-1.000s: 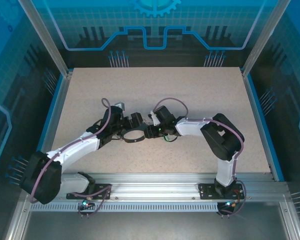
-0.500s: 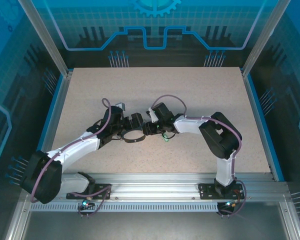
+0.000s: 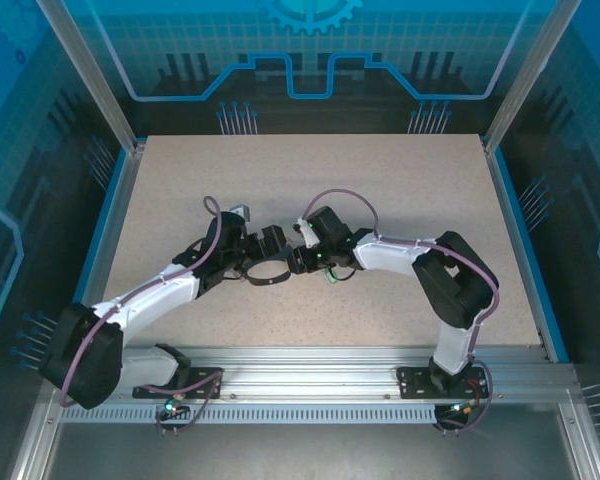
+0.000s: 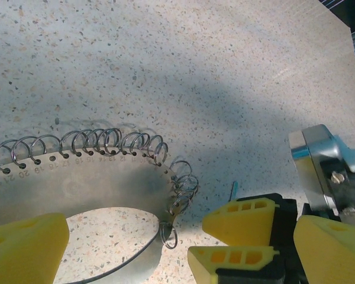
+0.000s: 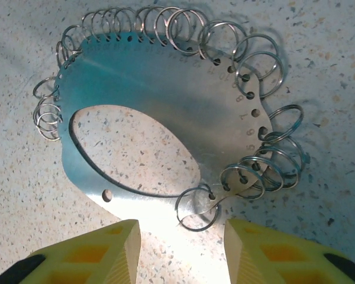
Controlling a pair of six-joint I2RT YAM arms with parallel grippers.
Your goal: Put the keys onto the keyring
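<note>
A robotics lab cell: speckled beige tabletop (image 3: 310, 180) fenced by silvery aluminium frame rails (image 3: 310, 365) and blue translucent panels (image 3: 180, 50).

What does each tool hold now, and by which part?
Nothing, as far as seen. The right tool is open, its fingers either side of one small ring on the keyring, not touching. The left tool stands wide open.

left arm (image 3: 150, 295): stretched forward and inward from its base, wrist near mid-table | left gripper (image 3: 273, 250): jaws spread wide, gripping nothing | right arm (image 3: 390, 255): elbow bent, forearm pointing left | right gripper (image 5: 180, 236): jaws partly apart, gripping nothing, tips just beside the left gripper
</note>
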